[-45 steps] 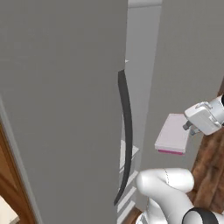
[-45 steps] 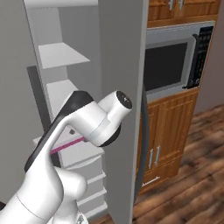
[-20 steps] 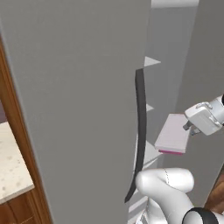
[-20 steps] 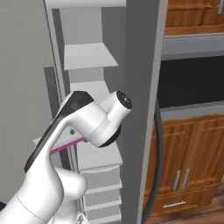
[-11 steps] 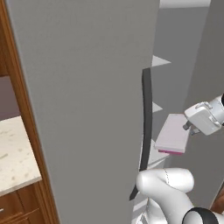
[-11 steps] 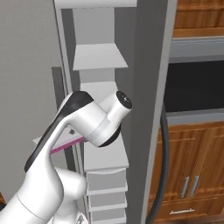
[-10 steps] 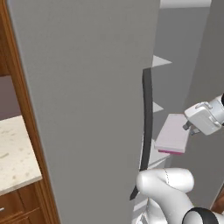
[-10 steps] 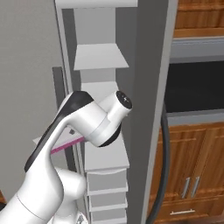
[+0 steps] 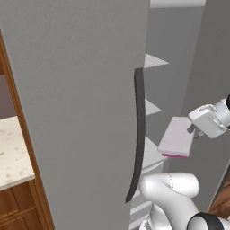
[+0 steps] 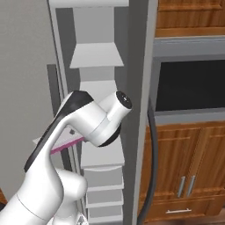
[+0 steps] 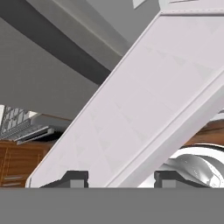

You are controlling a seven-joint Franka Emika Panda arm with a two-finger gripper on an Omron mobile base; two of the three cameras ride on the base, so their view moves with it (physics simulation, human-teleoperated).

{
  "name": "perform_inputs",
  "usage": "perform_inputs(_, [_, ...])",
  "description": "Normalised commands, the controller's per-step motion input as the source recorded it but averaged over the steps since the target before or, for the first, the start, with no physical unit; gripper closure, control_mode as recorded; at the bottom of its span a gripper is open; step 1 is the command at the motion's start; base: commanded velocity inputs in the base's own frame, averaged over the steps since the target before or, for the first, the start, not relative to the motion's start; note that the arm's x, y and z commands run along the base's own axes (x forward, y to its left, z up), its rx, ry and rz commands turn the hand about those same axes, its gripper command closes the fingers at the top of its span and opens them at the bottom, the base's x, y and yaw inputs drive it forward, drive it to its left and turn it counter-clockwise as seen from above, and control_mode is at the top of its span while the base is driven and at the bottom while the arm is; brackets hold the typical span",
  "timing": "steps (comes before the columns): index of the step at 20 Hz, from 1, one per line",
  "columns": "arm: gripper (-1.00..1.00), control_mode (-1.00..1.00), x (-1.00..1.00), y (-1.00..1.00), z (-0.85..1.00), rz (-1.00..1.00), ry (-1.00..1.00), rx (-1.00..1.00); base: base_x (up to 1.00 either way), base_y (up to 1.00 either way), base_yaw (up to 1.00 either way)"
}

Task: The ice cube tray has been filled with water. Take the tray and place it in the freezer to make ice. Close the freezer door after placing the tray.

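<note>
Across the last 2 seconds both base views have slid sideways as a whole — I read that as my base driving, not as anything in the kitchen moving. The door [image 9: 81,108] now covers most of the left base view, with its curved handle [image 9: 137,134] near the middle, and the open freezer [image 10: 99,110] with its white shelves sits squarely ahead in the right base view. The tray [image 9: 176,143] has kept its place relative to the arm throughout, so the carry looks intact.

What this means, as I judge it: the approach leg is nearly over, and the insertion is the step in hand; the door is not yet due.

The gripper [image 9: 194,130] is pinching the tray at 1 short end — in the hand view the 2 fingertips [image 11: 75,177] rise on either side of the slab's near edge. The tray hangs in the air in front of the freezer's opening, just past the door's free edge and level with the middle shelves [image 9: 150,108]; I cannot tell whether it has crossed the opening's front edge.

Its long axis runs out from the gripper toward the freezer interior, roughly level, pale face up, with the magenta underside edge showing along the near side. In the right base view 1 magenta strip [image 10: 66,146] shows beside the arm.
</note>
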Motion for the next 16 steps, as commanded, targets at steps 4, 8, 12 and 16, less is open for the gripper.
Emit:
perform_inputs(4, [1.0, 1.0, 0.0, 0.0, 0.0, 0.0, 0.0, 0.0, -0.2, -0.4, 0.01])
perform_inputs(8, [1.0, 1.0, 0.0, 0.0, 0.0, 0.0, 0.0, 0.0, 0.01, -0.01, 0.0])
perform_inputs(12, [1.0, 1.0, 0.0, 0.0, 0.0, 0.0, 0.0, 0.0, 0.08, 0.0, 0.0])
perform_inputs(16, [1.0, -1.0, 0.04, 0.0, 0.0, -0.02, 0.0, -0.01, 0.02, 0.0, 0.0])
